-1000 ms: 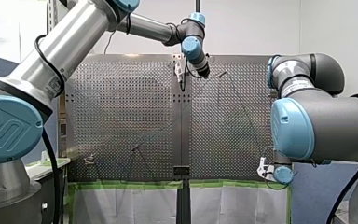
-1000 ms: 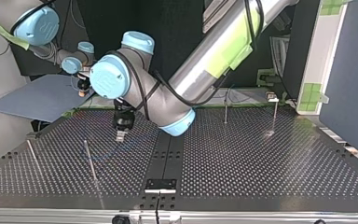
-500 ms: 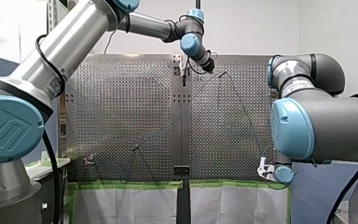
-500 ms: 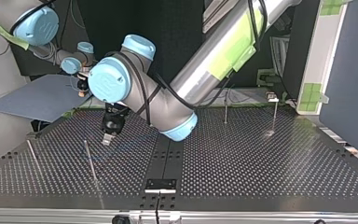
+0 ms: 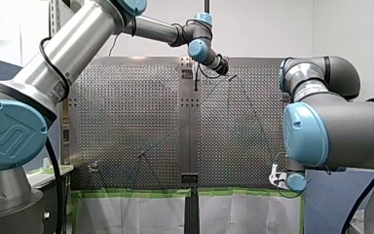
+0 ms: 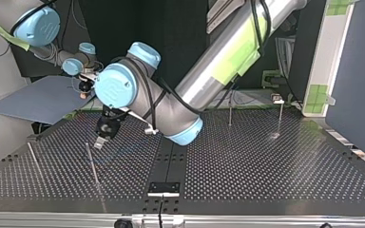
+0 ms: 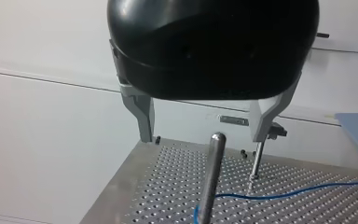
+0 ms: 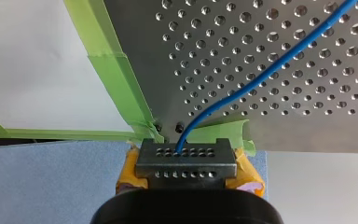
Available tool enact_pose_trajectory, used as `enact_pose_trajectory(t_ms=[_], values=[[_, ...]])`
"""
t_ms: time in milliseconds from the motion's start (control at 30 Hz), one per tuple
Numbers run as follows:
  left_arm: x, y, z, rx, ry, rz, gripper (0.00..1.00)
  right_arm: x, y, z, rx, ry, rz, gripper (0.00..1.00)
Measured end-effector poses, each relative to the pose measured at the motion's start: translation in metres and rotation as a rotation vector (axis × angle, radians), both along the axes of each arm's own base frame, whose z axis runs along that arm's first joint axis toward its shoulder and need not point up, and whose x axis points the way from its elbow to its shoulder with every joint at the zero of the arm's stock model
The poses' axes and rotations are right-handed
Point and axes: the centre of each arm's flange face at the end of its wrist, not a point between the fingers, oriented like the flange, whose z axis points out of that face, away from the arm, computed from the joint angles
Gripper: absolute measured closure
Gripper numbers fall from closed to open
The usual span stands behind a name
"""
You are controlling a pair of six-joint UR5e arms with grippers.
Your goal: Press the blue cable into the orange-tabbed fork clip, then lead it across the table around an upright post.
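The blue cable (image 8: 265,74) runs over the perforated table (image 8: 307,93) into my right gripper (image 8: 186,158), which has yellow pads (image 8: 129,170) and is shut on it at the taped table corner. My left gripper (image 7: 204,134) hangs open, its metal fingers (image 7: 142,116) spread, with an upright post (image 7: 210,182) just ahead between them. The cable (image 7: 289,192) curls at that post's foot. In the top view my left gripper (image 6: 98,142) tilts down next to this post (image 6: 91,164). No orange-tabbed clip is clear enough to name.
More upright posts stand at the top view's left (image 6: 33,159) and far right (image 6: 229,114), one (image 6: 280,116) carrying a small clip. A second post (image 7: 256,163) rises beyond my left gripper. Green tape (image 8: 116,79) edges the table.
My left gripper has swung toward the top view's left and tilted, ending beside the upright post. My right arm has stayed still with the cable.
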Motion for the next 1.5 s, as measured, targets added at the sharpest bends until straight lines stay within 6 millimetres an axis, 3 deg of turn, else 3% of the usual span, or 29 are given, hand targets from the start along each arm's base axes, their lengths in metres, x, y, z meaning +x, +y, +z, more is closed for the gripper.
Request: enact_pose_trajectory(t_ms=[1500], values=[[0.003,0.010,-0.009,0.060,0.018,0.088,0.00,-0.001,0.000,-0.001,0.001,-0.002,-0.001,1.00]])
